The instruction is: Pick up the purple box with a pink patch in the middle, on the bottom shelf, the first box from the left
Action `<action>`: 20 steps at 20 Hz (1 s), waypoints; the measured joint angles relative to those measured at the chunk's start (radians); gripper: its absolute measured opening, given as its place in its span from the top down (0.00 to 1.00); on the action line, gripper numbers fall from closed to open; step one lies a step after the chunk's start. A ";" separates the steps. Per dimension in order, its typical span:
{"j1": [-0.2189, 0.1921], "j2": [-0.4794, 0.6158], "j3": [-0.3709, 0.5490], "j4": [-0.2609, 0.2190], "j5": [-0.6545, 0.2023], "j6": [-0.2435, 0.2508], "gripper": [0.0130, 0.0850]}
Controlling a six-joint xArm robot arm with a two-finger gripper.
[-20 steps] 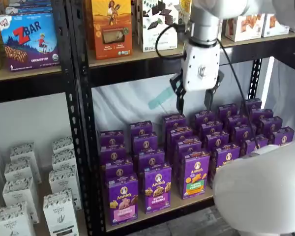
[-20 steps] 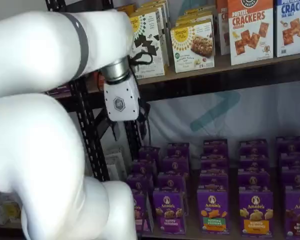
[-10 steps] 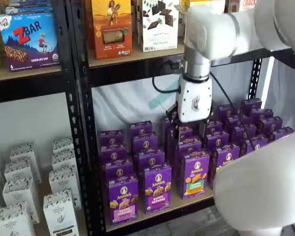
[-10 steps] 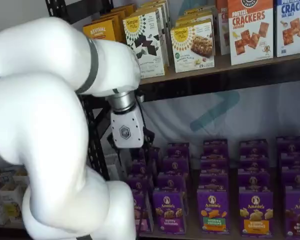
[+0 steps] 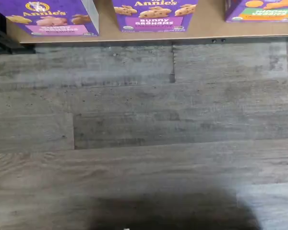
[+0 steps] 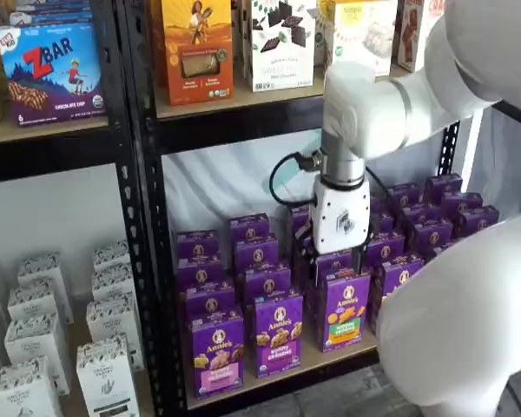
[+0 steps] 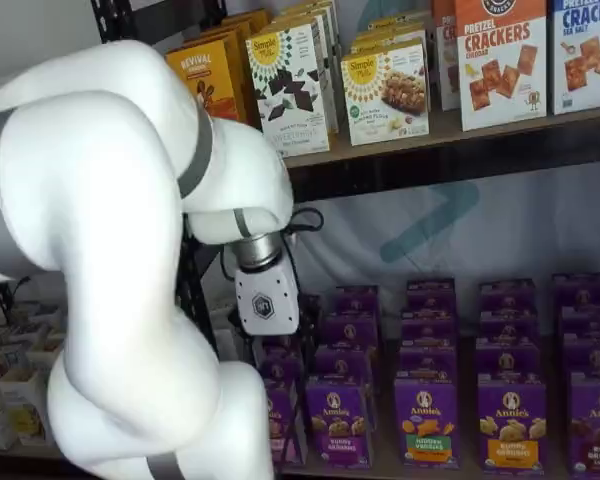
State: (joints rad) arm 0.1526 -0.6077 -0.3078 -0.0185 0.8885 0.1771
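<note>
The purple box with the pink band [image 6: 215,352] stands upright at the front left of the bottom shelf [image 6: 282,385]. In the wrist view its lower front [image 5: 53,17] shows at the edge of the tan board [image 5: 206,31]. In a shelf view my arm covers most of it; only a strip [image 7: 283,425] shows. My gripper [image 6: 336,263] hangs fingers down in front of the middle rows of purple boxes, to the right of and above the pink-banded box. A gap shows between its black fingers, and nothing is in them. Its white body [image 7: 267,303] shows in both shelf views.
A like box with a purple-white band [image 6: 278,333] and one with a green band [image 6: 346,308] stand next to it, with several rows behind. A black upright [image 6: 148,261] borders the bay. White boxes [image 6: 35,347] fill the left bay. Grey plank floor [image 5: 144,120] lies below.
The gripper has come down from just under the upper shelf to the level of the purple boxes. The arm's elbow has swung lower and nearer the shelves.
</note>
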 joint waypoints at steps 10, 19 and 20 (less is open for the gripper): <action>0.008 0.157 0.070 -0.008 -0.237 0.015 0.00; 0.045 0.352 0.078 0.058 -0.474 -0.009 0.00; 0.050 0.374 0.067 0.049 -0.481 0.005 0.00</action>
State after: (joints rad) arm 0.2026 -0.2334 -0.2404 0.0304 0.4073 0.1819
